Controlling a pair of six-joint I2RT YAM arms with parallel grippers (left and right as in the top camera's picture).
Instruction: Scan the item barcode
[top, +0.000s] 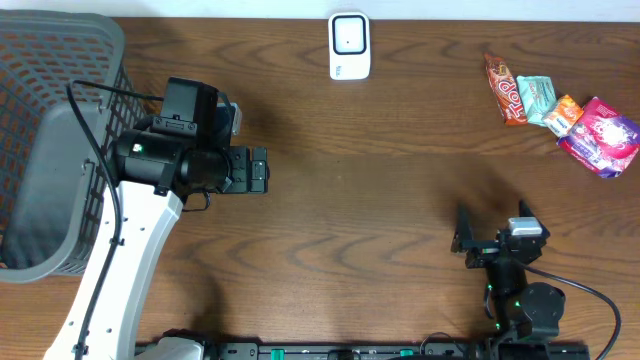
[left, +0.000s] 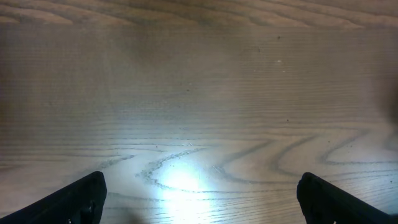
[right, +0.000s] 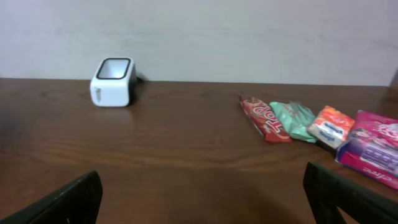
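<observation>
A white barcode scanner (top: 349, 45) (right: 113, 82) stands at the table's far edge, in the middle. Several snack items lie at the far right: a red bar (top: 505, 88) (right: 264, 118), a mint packet (top: 537, 98) (right: 295, 119), an orange packet (top: 563, 115) (right: 331, 126) and a magenta bag (top: 601, 137) (right: 373, 149). My left gripper (top: 260, 170) (left: 199, 199) hangs open over bare wood left of centre, holding nothing. My right gripper (top: 493, 222) (right: 202, 199) stands open near the front right, facing the scanner and snacks from well short of them.
A large grey mesh basket (top: 50, 130) fills the left end of the wooden table (top: 380, 200), just behind my left arm. A pale wall runs behind the table's far edge in the right wrist view.
</observation>
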